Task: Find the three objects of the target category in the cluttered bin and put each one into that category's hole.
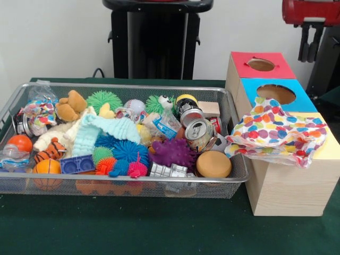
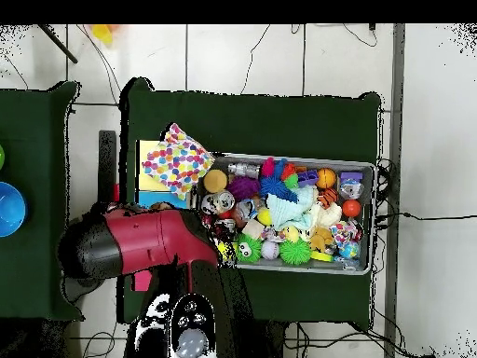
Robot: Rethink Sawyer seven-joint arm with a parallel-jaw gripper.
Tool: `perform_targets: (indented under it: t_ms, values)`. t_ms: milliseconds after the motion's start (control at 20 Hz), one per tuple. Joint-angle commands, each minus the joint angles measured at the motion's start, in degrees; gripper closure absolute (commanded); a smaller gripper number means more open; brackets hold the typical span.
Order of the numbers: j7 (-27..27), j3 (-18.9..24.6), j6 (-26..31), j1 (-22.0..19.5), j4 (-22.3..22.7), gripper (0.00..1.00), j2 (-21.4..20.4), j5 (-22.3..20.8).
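**Dotted cloth draped over the yellow hole**

A large soft white fabric piece printed with coloured dots (image 1: 277, 131) lies spread over the yellow-surround top of the pale wood box (image 1: 291, 187), covering the hole and touching the rim of the silver wire mesh bin (image 1: 127, 180). The bin sits mid-desk, crowded with toys, cans and a pale mint knitted cloth (image 1: 106, 130). The dark end effector (image 1: 311, 42) hangs at the desk's far corner, beyond the red-surround hole (image 1: 261, 65); its fingers are closed.
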Motion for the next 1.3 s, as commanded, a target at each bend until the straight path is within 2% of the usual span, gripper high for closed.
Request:
perform_targets:
  t_ms: [50, 800, 1300]
  values:
    - [4.54, 1.52, -2.47, -0.70, -4.49, 1.00, 6.48, -1.36]
    - [3.57, 1.75, -5.16, -1.51, -5.37, 1.00, 9.16, -1.39]
    - [3.99, 1.15, -8.25, -1.08, -7.25, 1.00, 13.25, -2.31]
